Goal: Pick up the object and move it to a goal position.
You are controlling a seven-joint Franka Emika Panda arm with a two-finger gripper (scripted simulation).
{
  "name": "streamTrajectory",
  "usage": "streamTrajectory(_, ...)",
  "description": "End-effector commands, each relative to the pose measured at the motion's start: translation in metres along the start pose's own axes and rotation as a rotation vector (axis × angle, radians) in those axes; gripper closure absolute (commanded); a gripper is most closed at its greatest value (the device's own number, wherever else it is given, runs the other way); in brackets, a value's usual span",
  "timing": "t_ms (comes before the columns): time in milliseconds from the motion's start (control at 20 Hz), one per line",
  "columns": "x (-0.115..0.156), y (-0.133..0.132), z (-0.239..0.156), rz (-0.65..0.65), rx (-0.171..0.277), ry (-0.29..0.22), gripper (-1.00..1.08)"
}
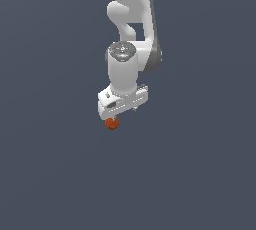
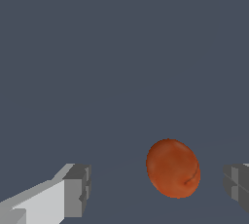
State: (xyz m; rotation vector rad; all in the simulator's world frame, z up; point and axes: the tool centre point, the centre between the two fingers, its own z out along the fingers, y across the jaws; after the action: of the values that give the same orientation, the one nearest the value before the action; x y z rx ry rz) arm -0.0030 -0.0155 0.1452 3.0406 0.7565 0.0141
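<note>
Exterior view: white Panda arm [image 1: 131, 19] comes down from the top of the frame, wrist pointing straight down, with the hand [image 1: 116, 119] at its lower end over a plain dark grey-blue surface [image 1: 50, 174]. The orange-red ball [image 1: 112, 123] sits directly under the hand's body, toward the end nearer the exterior view's left, and its upper part is overlapped by the hand. Whether the ball rests on the surface or is off it cannot be told from this view. Wrist view: the hand [image 2: 158, 189] is spread wide, one grey finger pad [image 2: 78, 190] on a white finger at one side and the other grey pad [image 2: 237, 186] at the frame edge opposite. The ball [image 2: 173, 168] lies between the two pads, nearer the pad at the frame edge, with a clear gap of background on both sides, so neither pad touches it. Ball surface is mottled orange-red with a thin dark curved mark on its lower part; it is narrower than the opening between the pads
</note>
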Motion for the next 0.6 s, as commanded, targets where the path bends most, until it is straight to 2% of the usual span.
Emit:
streamTrajectory(0,-0.004,0.005,0.004,-0.06,0.0,-0.001,-0.92)
streamTrajectory(550,-0.022,0.023,0.023,-0.315,0.003,-0.005,-0.92)
